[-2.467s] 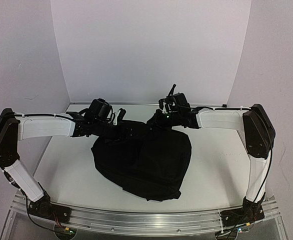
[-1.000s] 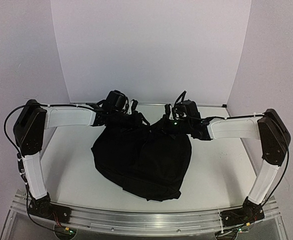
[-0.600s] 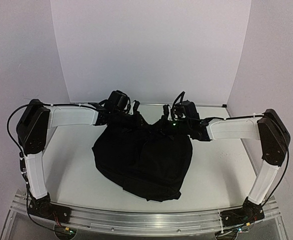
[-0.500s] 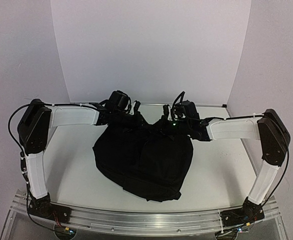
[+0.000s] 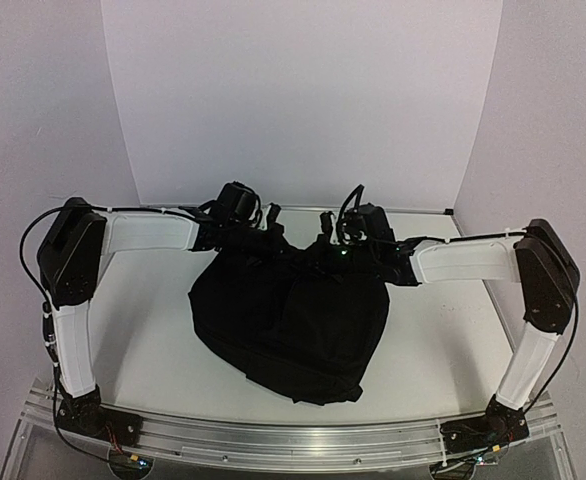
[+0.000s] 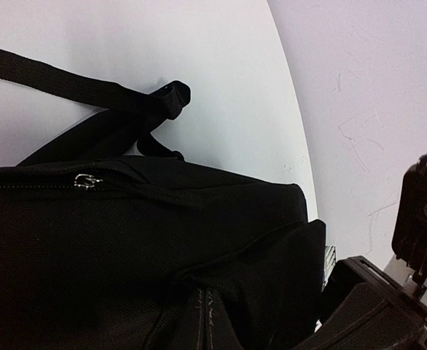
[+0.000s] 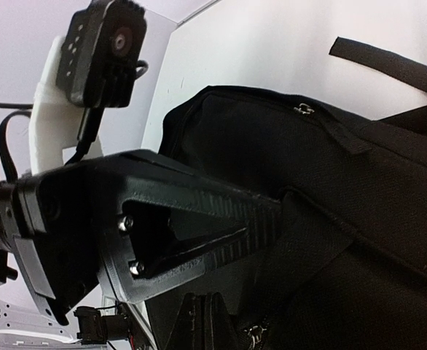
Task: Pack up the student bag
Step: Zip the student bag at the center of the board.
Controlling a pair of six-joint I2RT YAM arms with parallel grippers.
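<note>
You have one student bag lying on the table, with two claws at its far edge. The left gripper is pinched on its fabric. The right gripper is closed too, its hold hidden.

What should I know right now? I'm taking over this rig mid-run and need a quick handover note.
Left gripper: shut on the fabric at the student bag's top edge.
Right gripper: shut at the same edge; its hold is hidden.
Bag: lying on the table. The seam beside the zipper pull looks closed.
Done: bag gripped at its top.
Left: open it and pack. No items to pack are in view, and the contents cannot be seen.
</note>
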